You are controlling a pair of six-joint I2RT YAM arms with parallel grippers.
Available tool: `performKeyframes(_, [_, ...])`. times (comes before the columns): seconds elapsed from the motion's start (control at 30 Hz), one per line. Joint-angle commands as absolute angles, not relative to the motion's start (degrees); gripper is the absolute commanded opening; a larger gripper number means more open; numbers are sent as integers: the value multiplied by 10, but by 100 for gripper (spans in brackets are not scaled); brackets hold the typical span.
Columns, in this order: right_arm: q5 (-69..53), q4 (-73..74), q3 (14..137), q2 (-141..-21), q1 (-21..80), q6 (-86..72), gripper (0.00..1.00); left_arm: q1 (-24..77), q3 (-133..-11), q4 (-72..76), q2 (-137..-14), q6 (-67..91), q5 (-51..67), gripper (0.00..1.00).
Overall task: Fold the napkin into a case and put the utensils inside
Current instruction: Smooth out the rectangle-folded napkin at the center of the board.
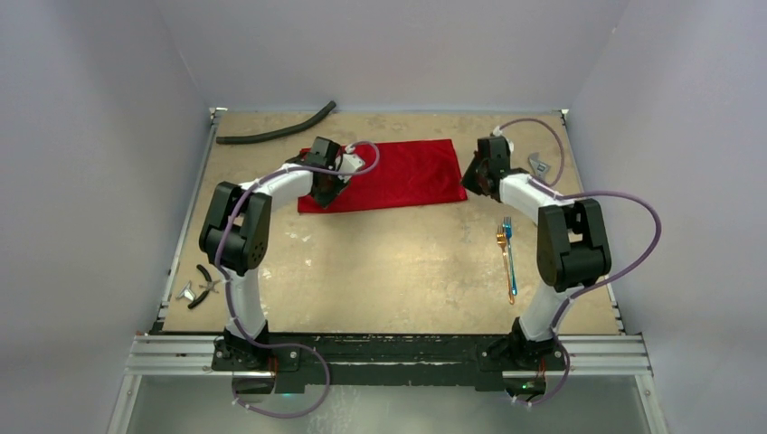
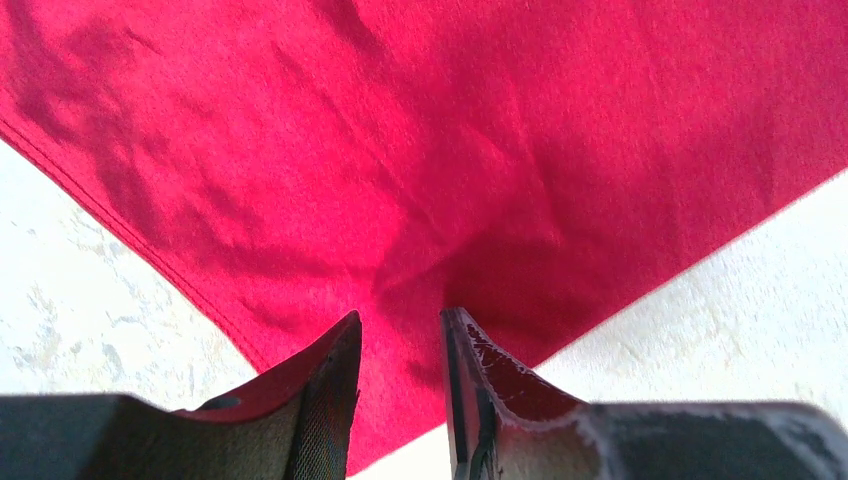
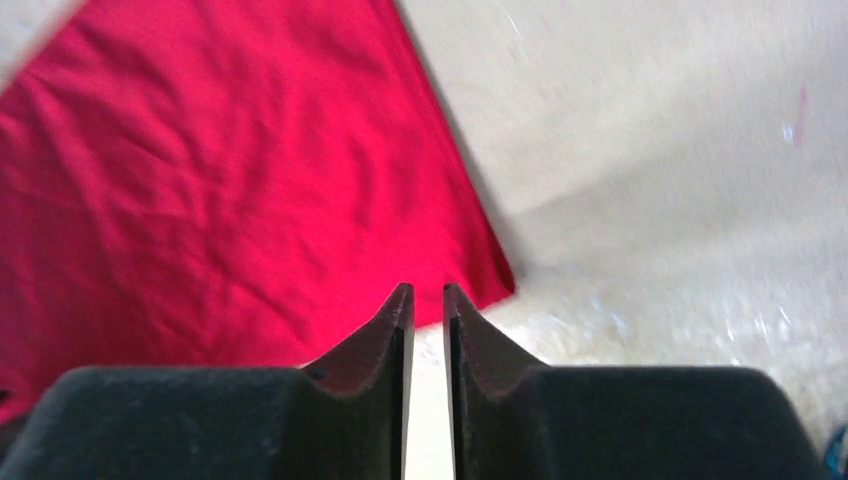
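Observation:
The red napkin (image 1: 398,172) lies flat as a wide rectangle at the back middle of the table. My left gripper (image 1: 327,183) hovers over its near left corner; in the left wrist view the gripper (image 2: 400,320) is open, with the napkin (image 2: 420,150) below and nothing held. My right gripper (image 1: 474,178) is at the napkin's near right corner; in the right wrist view the gripper (image 3: 428,290) is open by a narrow gap and empty, just beside the cloth corner (image 3: 495,275). The utensils (image 1: 506,258), a gold and a blue piece including a fork, lie right of centre.
A black curved hose (image 1: 276,131) lies at the back left. A steel wrench (image 1: 540,165) sits at the back right, behind the right arm. A small hand tool with black handles (image 1: 203,285) lies near the left edge. The table (image 1: 389,262) has raised side rails.

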State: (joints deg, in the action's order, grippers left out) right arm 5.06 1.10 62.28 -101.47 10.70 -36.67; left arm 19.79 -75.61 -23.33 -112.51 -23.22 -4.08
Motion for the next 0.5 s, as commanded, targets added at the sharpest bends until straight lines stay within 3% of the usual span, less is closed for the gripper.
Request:
performKeyframes(0.0, [45, 20, 746, -1023, 106, -368, 22, 194, -828, -303, -1108, -235, -26, 35])
performKeyframes(0.23, [-75, 3, 930, -1177, 106, -375, 26, 193, -935, -328, -1130, -214, -20, 38])
performKeyframes(0.47, [-121, 2, 1024, -1289, 101, -432, 19, 193, -934, -293, -1204, -209, -50, 38])
